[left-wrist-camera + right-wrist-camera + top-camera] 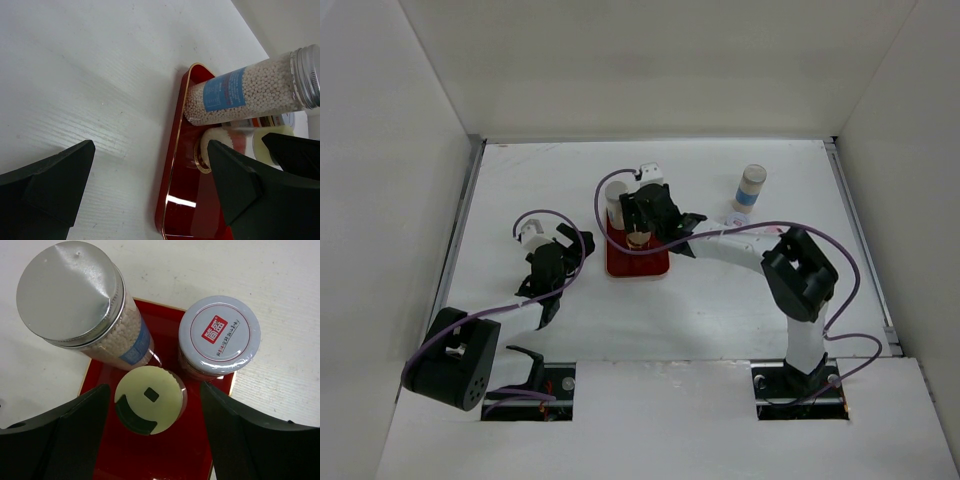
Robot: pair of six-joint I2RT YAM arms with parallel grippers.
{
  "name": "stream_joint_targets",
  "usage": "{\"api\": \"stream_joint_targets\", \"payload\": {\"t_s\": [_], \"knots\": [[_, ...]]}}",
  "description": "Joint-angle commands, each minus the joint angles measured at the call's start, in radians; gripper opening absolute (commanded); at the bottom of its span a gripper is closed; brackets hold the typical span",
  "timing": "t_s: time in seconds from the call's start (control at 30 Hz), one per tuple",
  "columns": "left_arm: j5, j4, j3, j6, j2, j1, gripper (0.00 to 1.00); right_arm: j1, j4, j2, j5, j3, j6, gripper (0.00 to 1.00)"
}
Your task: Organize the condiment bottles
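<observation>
A red tray (pixel 150 460) holds three condiment bottles: a silver-capped jar of white beads with a blue label (pixel 70 295), a white-capped jar with a red logo (pixel 220 332), and a pale yellow shaker-capped jar (pixel 149 399). My right gripper (pixel 154 392) is open above the tray, with one finger on each side of the yellow-capped jar and clear of it. My left gripper (pixel 150 150) is open and empty over the bare table just left of the tray's edge (pixel 172 165). The silver-capped jar also shows in the left wrist view (pixel 235 95). A further blue-banded jar (pixel 751 186) stands at the back right.
The tray (pixel 638 264) sits mid-table. White walls close in the table on the left, back and right. The right arm's elbow (pixel 800 270) hangs over the right half. The left gripper (pixel 560 262) is close to the tray's left side.
</observation>
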Motion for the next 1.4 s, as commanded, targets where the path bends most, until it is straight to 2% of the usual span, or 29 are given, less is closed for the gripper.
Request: {"api": "stream_joint_targets", "payload": {"t_s": [0.0,0.2,0.33,0.4,0.57,0.8,1.07,1.17,1.27,1.37], "knots": [[-0.001,0.049,0.008,-0.008,-0.010,-0.002,1.00,0.001,0.057,-0.104,-0.007,-0.025,0.001,0.79],[0.000,0.049,0.006,-0.009,-0.015,-0.005,1.00,-0.050,0.075,-0.373,0.015,-0.263,0.039,0.76],[0.006,0.051,0.012,-0.009,0.005,-0.006,1.00,-0.185,0.084,-0.545,0.084,-0.430,0.079,0.72],[0.011,0.052,0.012,-0.011,0.001,-0.011,1.00,-0.252,0.065,-0.592,0.110,-0.479,0.081,0.74],[0.006,0.052,0.018,-0.009,0.017,-0.017,1.00,-0.361,-0.009,-0.584,0.153,-0.510,0.087,0.89],[0.008,0.052,0.017,-0.009,0.014,-0.017,1.00,-0.375,-0.021,-0.471,0.139,-0.462,0.090,0.90],[0.014,0.054,0.017,-0.009,0.011,-0.016,1.00,-0.394,-0.066,-0.360,0.125,-0.410,0.118,0.82],[0.000,0.054,0.014,-0.008,0.002,-0.019,1.00,-0.387,-0.060,-0.345,0.112,-0.415,0.119,0.72],[0.009,0.054,0.017,-0.009,0.019,-0.013,1.00,-0.387,-0.046,-0.357,0.116,-0.412,0.122,0.57],[0.002,0.054,0.014,-0.008,-0.002,-0.016,1.00,-0.332,0.003,-0.430,0.136,-0.436,0.099,0.52]]}}
